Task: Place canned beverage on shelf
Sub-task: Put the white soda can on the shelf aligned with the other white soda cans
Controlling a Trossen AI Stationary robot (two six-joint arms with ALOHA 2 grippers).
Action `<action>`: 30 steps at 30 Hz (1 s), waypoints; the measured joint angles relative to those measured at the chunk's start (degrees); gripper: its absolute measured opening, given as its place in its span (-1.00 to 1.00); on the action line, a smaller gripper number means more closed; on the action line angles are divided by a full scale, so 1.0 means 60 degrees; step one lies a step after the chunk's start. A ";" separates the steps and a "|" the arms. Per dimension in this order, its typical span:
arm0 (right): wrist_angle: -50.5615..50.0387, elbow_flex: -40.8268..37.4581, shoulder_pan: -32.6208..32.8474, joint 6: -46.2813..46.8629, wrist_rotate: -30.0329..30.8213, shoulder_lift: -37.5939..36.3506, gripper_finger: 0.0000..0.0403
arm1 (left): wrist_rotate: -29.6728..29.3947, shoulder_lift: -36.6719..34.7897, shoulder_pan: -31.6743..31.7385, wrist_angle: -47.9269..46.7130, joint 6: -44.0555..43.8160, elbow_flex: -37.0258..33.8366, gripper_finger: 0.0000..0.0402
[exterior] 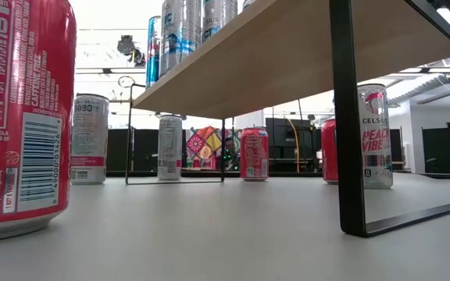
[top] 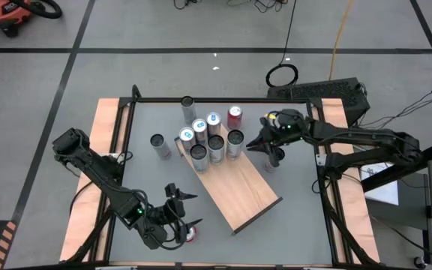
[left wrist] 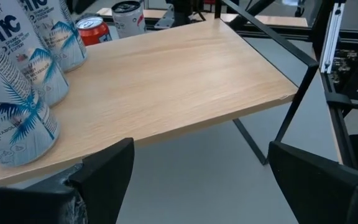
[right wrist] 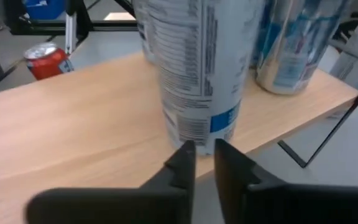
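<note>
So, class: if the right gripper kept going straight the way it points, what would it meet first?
Most likely the tall silver can standing at the shelf edge, directly ahead of the nearly closed right gripper; depth is uncertain.

A grey concrete floor (top: 201, 30) surrounds the table, crossed by dark tape lines (top: 216, 50) that mark it into large squares. At the far left stands a red and black shop vacuum (top: 10, 16) (only partly in frame). A yellow cable (top: 341, 30) runs across the floor at the far right, near a coiled black cable (top: 282, 75). From table height, bright ceiling lights (exterior: 108, 47) glare above dark cabinets (exterior: 287, 148) along the far wall.
</note>
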 joint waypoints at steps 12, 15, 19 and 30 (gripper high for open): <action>0.1008 0.0000 0.0000 0.0097 0.0001 0.0935 -0.95 | -0.0056 0.0000 -0.0003 -0.0034 0.0004 0.0000 0.83; 0.1278 0.0000 0.0000 0.0172 0.0000 0.1043 -0.98 | -0.0056 0.0000 -0.0004 -0.0041 0.0007 0.0000 0.83; 0.1386 0.0000 0.0000 0.0164 0.0047 0.1134 -1.00 | -0.0056 0.0000 -0.0003 -0.0041 0.0010 0.0000 0.83; 0.1916 0.0000 0.0000 0.0106 0.0078 0.1134 -1.00 | -0.0056 0.0000 -0.0004 -0.0041 0.0011 0.0000 0.83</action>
